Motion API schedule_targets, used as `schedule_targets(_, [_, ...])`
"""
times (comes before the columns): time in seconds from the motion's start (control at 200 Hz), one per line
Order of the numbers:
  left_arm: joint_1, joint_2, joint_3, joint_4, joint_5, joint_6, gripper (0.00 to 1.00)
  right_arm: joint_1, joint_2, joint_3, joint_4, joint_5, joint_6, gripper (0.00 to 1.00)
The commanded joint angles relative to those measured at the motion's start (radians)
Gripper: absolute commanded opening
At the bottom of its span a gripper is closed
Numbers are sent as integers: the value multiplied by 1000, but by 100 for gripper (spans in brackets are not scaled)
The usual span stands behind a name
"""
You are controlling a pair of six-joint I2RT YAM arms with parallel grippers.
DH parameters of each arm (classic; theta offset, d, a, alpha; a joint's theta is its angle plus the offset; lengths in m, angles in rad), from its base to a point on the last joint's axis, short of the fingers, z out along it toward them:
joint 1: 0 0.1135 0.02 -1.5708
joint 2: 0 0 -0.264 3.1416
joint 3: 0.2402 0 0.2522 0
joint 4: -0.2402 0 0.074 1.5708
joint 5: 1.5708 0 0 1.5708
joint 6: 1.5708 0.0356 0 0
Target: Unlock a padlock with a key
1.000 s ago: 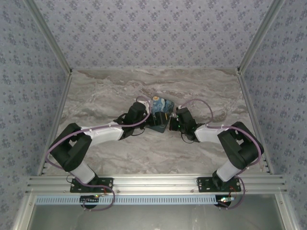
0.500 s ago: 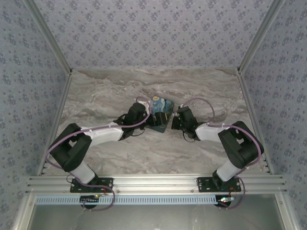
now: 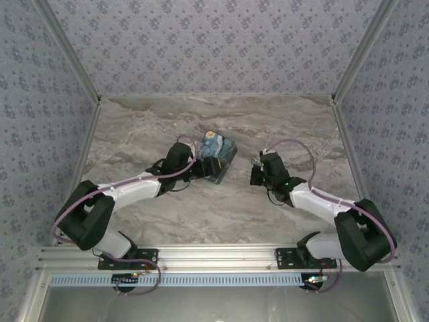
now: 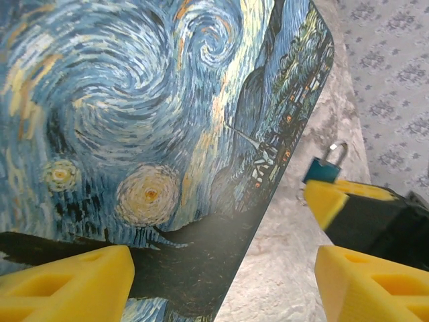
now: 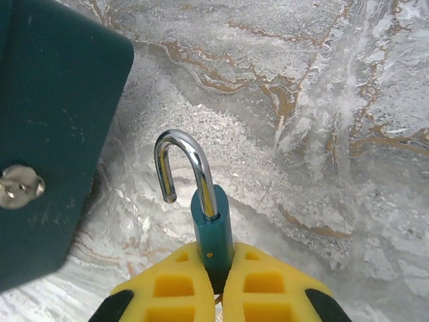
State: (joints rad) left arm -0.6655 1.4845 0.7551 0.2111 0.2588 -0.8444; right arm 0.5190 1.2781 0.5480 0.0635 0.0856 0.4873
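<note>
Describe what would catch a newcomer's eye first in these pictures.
The swirling blue-and-yellow starry-night box dominates mid-table, with the open left gripper at its edge. To its right, the right gripper pinches the small teal padlock, its shackle open.

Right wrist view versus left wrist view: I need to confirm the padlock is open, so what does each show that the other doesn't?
Right wrist view: the padlock close up, its shackle standing open with the free end out of the body, and the right gripper with its jaws shut on the body. It also shows the plain teal side of the box with a metal fitting.
Left wrist view: the box's painted starry lid, the left gripper with its jaws open, and the patterned wall.
Both: the padlock, the box and the marble table.
</note>
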Motion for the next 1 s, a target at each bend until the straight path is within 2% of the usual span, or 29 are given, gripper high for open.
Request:
schedule_targets(0.0, [31,24,11,-234,-30,54,75,-4,-33,-27,-67,-16,-21,7])
schedule_targets(0.235, [68,50,95,-286,-27,114,76,-4,-70,-40,-89,-17,-26,8])
schedule_targets(0.445, [147,57,122,-316,-17,153,76,-5,-120,-28,-169,-48,-35,8])
schedule_targets(0.595, [197,39,140,-312,32,176,78,-4,-163,-13,-231,-168,-39,8])
schedule_targets(0.835, [228,-82,158,-326,46,216,89,14,-187,-4,-303,-401,-32,8])
schedule_targets(0.994, [240,-212,126,-338,12,220,94,59,-132,3,-316,-470,-17,7])
